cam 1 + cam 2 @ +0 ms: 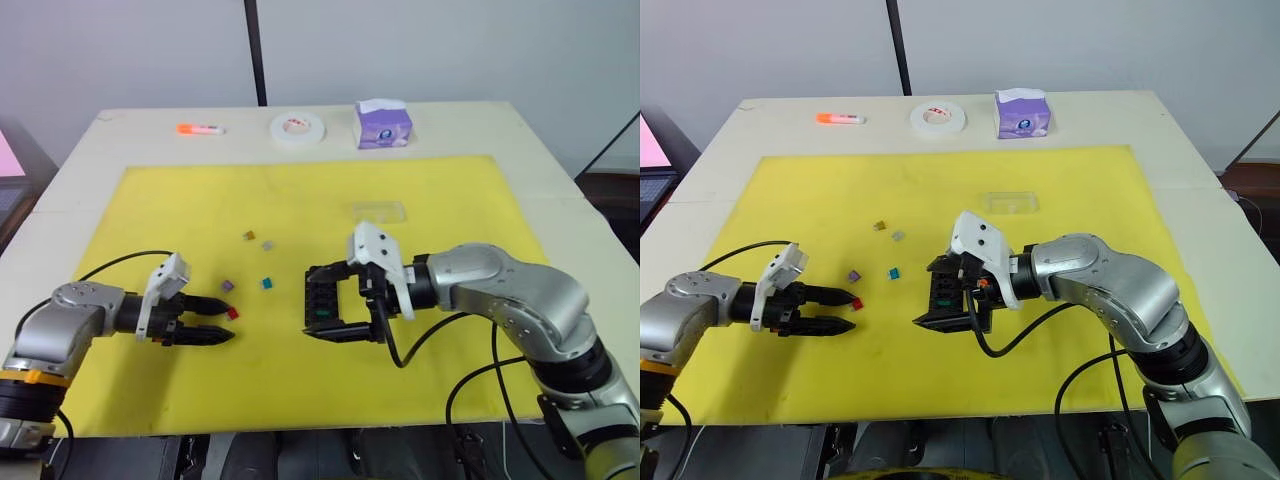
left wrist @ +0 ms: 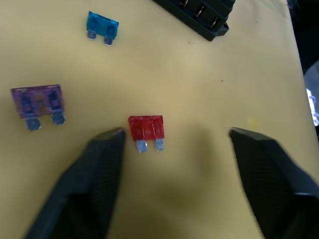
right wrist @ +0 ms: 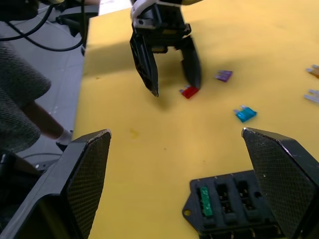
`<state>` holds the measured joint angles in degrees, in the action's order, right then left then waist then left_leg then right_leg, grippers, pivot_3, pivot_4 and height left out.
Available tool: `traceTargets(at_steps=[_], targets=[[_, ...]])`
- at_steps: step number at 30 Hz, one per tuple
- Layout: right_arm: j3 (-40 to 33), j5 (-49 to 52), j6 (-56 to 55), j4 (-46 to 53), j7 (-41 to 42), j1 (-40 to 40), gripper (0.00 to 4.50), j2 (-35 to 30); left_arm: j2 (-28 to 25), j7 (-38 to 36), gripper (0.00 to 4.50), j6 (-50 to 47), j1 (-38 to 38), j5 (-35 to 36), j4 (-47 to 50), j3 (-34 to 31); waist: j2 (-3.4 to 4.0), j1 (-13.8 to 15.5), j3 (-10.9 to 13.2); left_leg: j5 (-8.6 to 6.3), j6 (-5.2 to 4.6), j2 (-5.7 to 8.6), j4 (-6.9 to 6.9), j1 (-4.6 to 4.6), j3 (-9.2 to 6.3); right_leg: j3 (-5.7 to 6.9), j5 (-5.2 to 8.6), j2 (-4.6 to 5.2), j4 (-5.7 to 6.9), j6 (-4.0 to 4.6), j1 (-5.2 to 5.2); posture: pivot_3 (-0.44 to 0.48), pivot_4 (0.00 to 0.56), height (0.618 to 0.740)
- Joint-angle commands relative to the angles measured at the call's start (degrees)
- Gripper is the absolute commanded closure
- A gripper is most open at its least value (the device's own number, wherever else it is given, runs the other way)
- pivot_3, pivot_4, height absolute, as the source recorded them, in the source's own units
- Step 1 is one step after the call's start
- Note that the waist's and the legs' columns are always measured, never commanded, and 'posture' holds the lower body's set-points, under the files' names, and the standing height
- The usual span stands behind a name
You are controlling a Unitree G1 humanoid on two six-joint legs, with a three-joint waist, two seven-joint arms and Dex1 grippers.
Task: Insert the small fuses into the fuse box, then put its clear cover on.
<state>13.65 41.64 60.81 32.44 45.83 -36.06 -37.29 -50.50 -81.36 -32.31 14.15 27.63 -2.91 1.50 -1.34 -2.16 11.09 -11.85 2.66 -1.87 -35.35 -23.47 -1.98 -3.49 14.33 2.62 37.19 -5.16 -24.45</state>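
black-fingered left hand (image 2: pixel 172 144) spread by flat red fuse (image 2: pixel 146 127) — right hand (image 3: pixel 177 137) spread too.

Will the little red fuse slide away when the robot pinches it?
It might. The red fuse is tiny and lies flat on the smooth yellow mat, so one finger of the open left end effector could nudge it first. It looks stiff, probably light.

Orange marker (image 1: pixel 200 129), tape roll (image 1: pixel 298 128), tissue box (image 1: pixel 382 124) on table (image 1: pixel 560 215); yellow mat (image 1: pixel 160 200).
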Motion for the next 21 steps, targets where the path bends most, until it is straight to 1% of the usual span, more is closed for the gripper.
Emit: traceTargets(at_steps=[1, 6, 11, 14, 16, 18, 20, 21], targets=[[-2.5, 1.4, 0.8, 2.1, -0.7, -0.9, 0.0, -0.5, 0.0, -0.7, 1.94, -1.8, -0.7, 0.1, 1.1, 1.9, 0.0, -0.1, 0.0, 0.0, 0.0, 0.0, 0.01, 0.0, 0.0, 0.0, 0.0, 0.0, 0.0, 0.0, 0.0, 0.0, 0.15, 0.74], [-2.7, 1.1, 0.8, 2.0, -0.8, -0.7, 0.0, -1.2, -0.5, -1.2, 1.94, -3.3, -0.7, 0.3, -2.2, 0.9, 0.0, -0.3, 0.0, 0.0, 0.0, -0.01, 0.01, 0.02, -0.01, 0.0, 0.0, -0.02, 0.01, 0.0, 0.0, 0.0, 0.15, 0.74], [-2.3, 0.4, -0.1, 1.6, -0.7, -0.4, 0.0, -1.6, -0.6, -1.8, 1.94, -4.3, -1.1, 0.8, -3.0, 0.6, 0.0, -0.4, 0.0, 0.0, 0.0, -0.01, 0.04, 0.03, 0.0, 0.0, 0.0, -0.02, 0.01, 0.0, -0.01, 0.0, 0.15, 0.74], [-2.1, -0.2, -0.7, 1.3, -0.8, -0.1, 0.0, -1.7, -0.5, -1.9, 2.52, -4.6, -1.4, 1.1, -3.0, 0.5, 0.0, -0.5, 0.0, 0.0, 0.0, -0.02, 0.05, 0.05, 0.0, 0.0, 0.0, -0.03, 0.01, 0.01, -0.01, 0.0, 0.15, 0.74], [-2.0, -0.5, -1.0, 1.2, -0.8, 0.0, 0.0, -1.8, -0.4, -1.8, 3.15, -4.9, -1.5, 1.5, -3.1, 0.3, 0.0, -0.4, 0.0, 0.0, 0.0, -0.02, 0.06, 0.05, 0.0, 0.0, 0.01, -0.03, -0.01, 0.01, -0.01, 0.0, 0.15, 0.74], [-2.0, -0.8, -1.1, 1.1, -0.8, 0.1, 0.0, -1.9, -0.2, -1.8, 3.89, -4.9, -1.6, 1.6, -3.3, 0.2, 0.0, -0.4, 0.0, 0.0, 0.0, -0.02, 0.07, 0.04, 0.0, 0.0, 0.01, -0.02, -0.03, 0.0, -0.01, 0.0, 0.15, 0.74], [-1.9, -1.5, -1.6, 0.8, -0.7, 0.4, 0.0, -2.2, 0.1, -1.6, 4.48, -4.7, -1.6, 1.5, -3.7, 0.3, 0.0, -0.4, 0.0, 0.0, 0.0, -0.02, 0.08, 0.04, 0.0, 0.0, 0.01, -0.02, -0.03, 0.0, -0.01, 0.0, 0.15, 0.74], [-1.9, -1.8, -1.8, 0.7, -0.6, 0.5, 0.0, -2.3, 0.2, -1.5, 4.48, -4.6, -1.6, 1.4, -3.9, 0.3, 0.0, -0.4, 0.0, 0.0, 0.0, -0.02, 0.08, 0.04, 0.0, 0.0, 0.01, -0.02, -0.02, 0.0, -0.02, 0.0, 0.15, 0.74]])
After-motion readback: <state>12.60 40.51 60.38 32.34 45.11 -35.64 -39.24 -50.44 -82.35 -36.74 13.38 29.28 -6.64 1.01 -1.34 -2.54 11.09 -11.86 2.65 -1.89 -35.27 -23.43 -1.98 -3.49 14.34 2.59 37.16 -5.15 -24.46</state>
